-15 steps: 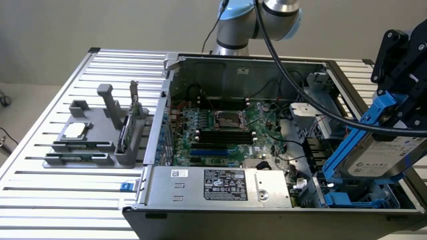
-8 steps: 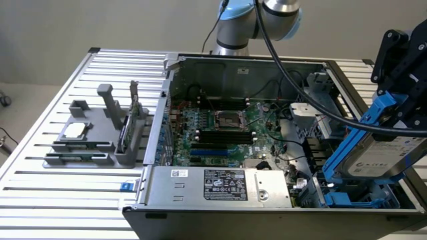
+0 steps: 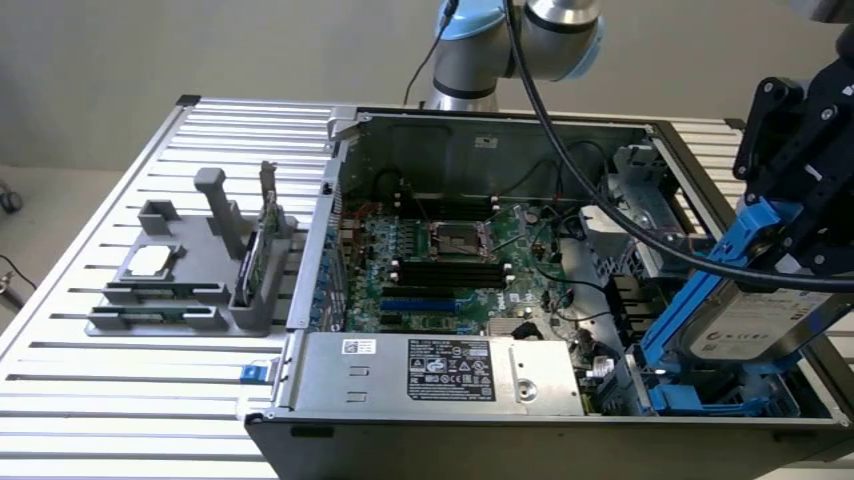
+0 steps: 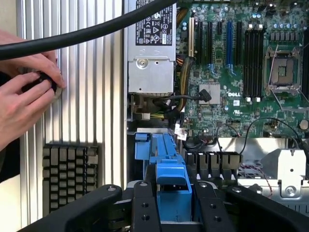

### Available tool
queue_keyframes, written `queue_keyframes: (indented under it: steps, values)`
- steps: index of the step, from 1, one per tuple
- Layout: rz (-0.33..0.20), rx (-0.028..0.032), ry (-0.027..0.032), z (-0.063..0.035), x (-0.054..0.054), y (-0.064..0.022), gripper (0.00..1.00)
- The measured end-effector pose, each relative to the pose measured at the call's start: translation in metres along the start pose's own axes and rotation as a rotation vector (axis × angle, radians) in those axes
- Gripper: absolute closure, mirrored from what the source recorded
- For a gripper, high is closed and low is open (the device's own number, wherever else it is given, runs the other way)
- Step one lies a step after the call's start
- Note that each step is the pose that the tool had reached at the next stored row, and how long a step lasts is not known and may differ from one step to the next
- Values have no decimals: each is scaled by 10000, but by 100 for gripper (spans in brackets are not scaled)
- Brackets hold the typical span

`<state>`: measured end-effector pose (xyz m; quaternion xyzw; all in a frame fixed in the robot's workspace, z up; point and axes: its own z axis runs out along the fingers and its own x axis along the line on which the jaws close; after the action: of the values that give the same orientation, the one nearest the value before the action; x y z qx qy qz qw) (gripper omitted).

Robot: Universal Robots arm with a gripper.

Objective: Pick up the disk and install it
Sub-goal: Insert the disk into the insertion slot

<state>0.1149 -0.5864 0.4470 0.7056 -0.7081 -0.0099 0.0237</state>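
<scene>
While the arm hangs over the open computer case (image 3: 467,130), its gripper (image 4: 176,210) has its black jaws closed on the disk (image 3: 754,325), pinching it by the blue plastic carrier (image 4: 171,191) from both sides. The disk is off the worktop (image 3: 120,400), held in the air and tilted steeply over the end of the case at the exterior view's right, just above the corner where more blue plastic (image 3: 701,400) sits in the drive bay. It is a flat silver-grey slab with a white printed label on its face, and the blue frame runs along its long edges. The grey power-supply box (image 3: 434,368) lies along the case's near edge beside that corner. At the worktop's edge, a person's hands (image 4: 24,96) rest by a keyboard (image 4: 70,169).
</scene>
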Motion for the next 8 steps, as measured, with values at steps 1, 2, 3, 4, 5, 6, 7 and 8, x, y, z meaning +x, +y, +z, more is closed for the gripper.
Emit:
queue_keyframes:
  steps: [1,2,3,4,5,6,7,8]
  values:
    - [-1,6,4,0,0,0,67]
    - [0,11,3,4,0,0,67]
    - [0,23,4,12,0,0,67]
    - [0,40,4,22,-1,-1,67]
    - [0,55,4,34,-1,-1,67]
    - [0,65,5,39,-1,-2,67]
    - [0,71,4,44,-2,-2,67]
    - [0,75,2,48,-3,-2,67]
